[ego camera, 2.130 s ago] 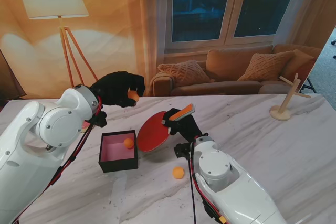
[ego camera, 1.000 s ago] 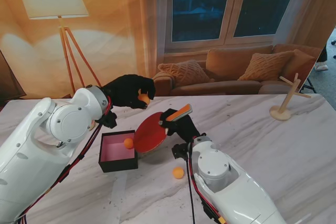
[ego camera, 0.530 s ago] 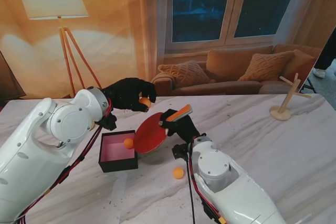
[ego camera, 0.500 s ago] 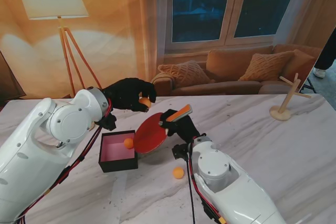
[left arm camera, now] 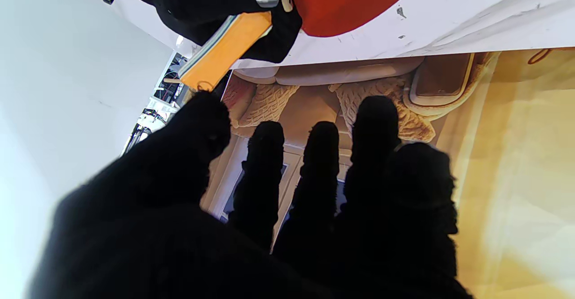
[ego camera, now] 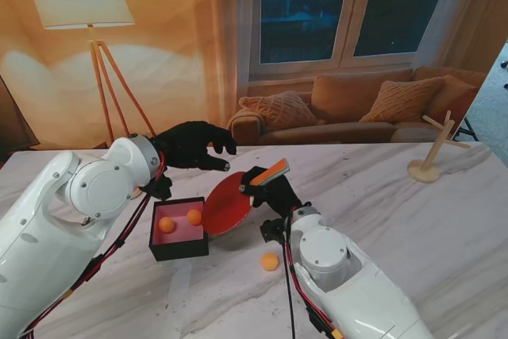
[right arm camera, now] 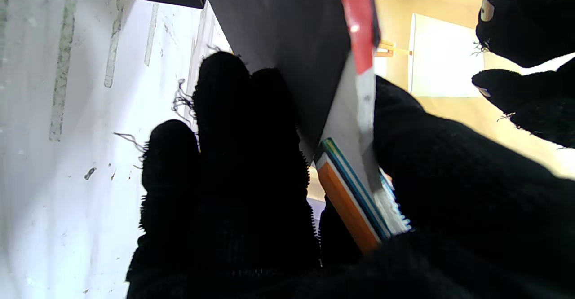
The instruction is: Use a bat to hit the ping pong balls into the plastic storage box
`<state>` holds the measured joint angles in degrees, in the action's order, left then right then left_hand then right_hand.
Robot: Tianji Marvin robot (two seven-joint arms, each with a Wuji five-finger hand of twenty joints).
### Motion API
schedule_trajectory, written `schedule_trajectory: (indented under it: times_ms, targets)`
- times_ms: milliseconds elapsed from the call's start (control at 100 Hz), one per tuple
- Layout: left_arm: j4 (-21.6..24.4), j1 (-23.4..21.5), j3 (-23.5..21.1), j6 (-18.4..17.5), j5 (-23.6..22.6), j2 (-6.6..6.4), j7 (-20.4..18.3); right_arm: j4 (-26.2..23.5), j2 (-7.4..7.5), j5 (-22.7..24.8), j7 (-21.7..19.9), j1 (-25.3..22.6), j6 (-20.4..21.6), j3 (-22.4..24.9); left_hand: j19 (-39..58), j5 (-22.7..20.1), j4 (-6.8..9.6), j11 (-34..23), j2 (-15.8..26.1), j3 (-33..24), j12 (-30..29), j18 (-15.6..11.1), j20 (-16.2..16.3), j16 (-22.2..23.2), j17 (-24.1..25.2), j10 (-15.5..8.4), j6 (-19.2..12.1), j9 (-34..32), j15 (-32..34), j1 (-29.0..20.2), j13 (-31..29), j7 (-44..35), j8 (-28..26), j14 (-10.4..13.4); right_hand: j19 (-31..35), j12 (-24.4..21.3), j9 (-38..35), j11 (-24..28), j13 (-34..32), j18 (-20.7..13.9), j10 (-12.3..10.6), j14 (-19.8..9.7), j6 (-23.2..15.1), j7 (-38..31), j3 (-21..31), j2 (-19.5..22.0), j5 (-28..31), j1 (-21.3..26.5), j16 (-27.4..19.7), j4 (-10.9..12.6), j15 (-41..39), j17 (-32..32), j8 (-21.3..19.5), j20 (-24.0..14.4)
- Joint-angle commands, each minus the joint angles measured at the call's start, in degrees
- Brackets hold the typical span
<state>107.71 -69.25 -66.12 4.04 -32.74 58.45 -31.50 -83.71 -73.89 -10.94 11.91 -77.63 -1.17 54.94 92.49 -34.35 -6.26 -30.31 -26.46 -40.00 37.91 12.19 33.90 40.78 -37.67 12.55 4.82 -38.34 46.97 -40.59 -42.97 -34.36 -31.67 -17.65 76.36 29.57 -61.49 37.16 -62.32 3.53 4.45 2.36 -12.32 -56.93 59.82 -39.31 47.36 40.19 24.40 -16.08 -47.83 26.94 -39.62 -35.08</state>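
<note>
A white marble-patterned table (ego camera: 413,204) with grey veins carries everything. On its left part sits a black storage box (ego camera: 179,229) with a pink inside, and nearer to me, to the right of the box, one orange ping pong ball (ego camera: 270,261) lies on the bare top. At the far right edge stands a small wooden peg stand (ego camera: 431,156).

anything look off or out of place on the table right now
One ping pong ball lies loose on the marble table, outside the storage box, nearer to me than the bat in the right hand. Two balls sit inside the box. Nothing looks spilled or damaged.
</note>
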Motion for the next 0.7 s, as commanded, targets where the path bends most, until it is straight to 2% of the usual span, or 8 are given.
schedule_trajectory:
  times_ms: [0,120,200,300,390,690]
  targets:
    - [0.22,-0.26,-0.29,0.44,-0.22,-0.05,-0.59,0.04,0.21,0.66,-0.92,-0.09,-0.13,0.40,-0.01,-1.16,1.93,0.93,0.62,1.38,-1.26,-5.08,1.71,0.03,3.10,-0.24,0.73,2.82,0.33,0.57,1.77,0.51,0.70,-7.99,-0.39,-0.37,-3.36,1.39,3.39,-1.58,-14.62,-6.11,-1.81,-7.73,9.49,5.39,13.03,8.31,0.36,2.29,2.90,-0.47,-4.91,-0.50]
    - [-0.32,-0.11,-0.12,0.49,0.17,-0.13,-0.99,-0.35,0.65,2.07,-1.05,-0.59,-0.06,1.41,-1.62,-1.28,1.30,0.66,0.38,1.74,-1.15,-3.89,2.10,0.39,6.32,-0.26,0.79,2.41,-0.51,-0.40,3.88,0.36,0.07,-7.55,-0.37,-0.34,-3.29,1.43,3.48,-1.52,-14.41,-5.87,-1.61,-7.71,9.57,5.35,13.03,8.36,0.38,2.26,2.82,-0.56,-4.96,-0.57]
    - [-0.84,0.03,0.29,0.34,0.61,-0.16,-1.16,-0.83,1.01,3.30,-1.00,-1.15,0.21,2.41,-5.26,-1.30,0.90,0.86,0.50,2.17,-1.16,-2.08,3.13,0.38,10.89,-0.48,0.98,2.65,-3.45,-1.01,7.00,0.45,-0.51,-6.61,-0.33,-0.34,-3.37,1.49,3.42,-1.52,-14.32,-5.85,-1.55,-7.69,9.61,5.32,13.03,8.37,0.34,2.25,2.76,-0.55,-4.98,-0.62]
    - [-1.59,0.17,1.03,0.20,1.00,-0.12,-0.94,-1.89,1.51,4.64,-0.94,-2.22,0.49,4.13,-10.95,-0.76,1.84,2.44,1.55,2.14,-1.73,-0.17,4.14,-0.54,17.11,-0.64,1.48,4.22,-8.21,-0.57,11.52,1.69,-0.13,-6.23,-0.29,-0.38,-3.31,1.47,3.44,-1.51,-14.19,-5.76,-1.44,-7.67,9.65,5.31,13.01,8.38,0.32,2.24,2.69,-0.61,-5.00,-0.66]
    - [-2.25,0.24,1.84,0.16,1.37,-0.06,-0.68,-2.83,2.03,6.13,-0.96,-3.29,0.84,5.89,-18.78,-0.31,2.49,3.66,2.16,2.38,-2.34,2.12,2.87,-1.72,23.67,-0.64,1.78,5.39,-12.10,-0.29,15.21,2.65,0.49,-6.54,-0.17,-0.39,-3.37,1.52,3.43,-1.46,-14.12,-5.65,-1.20,-7.62,9.71,5.27,13.06,8.39,0.28,2.23,2.59,-0.64,-5.00,-0.72]
    - [-5.88,1.61,6.09,0.31,4.52,0.11,-0.39,-5.70,3.90,11.81,-1.98,-7.59,2.14,12.71,-20.49,1.19,2.50,5.81,2.69,3.28,-3.41,2.15,3.48,-2.00,25.82,-0.30,2.15,8.03,-14.01,-0.19,17.09,4.63,1.20,-5.95,0.08,-0.49,-3.37,1.53,3.50,-1.35,-13.64,-5.31,-0.92,-7.51,9.87,5.15,13.08,8.45,0.12,2.19,2.41,-0.77,-5.01,-0.82]
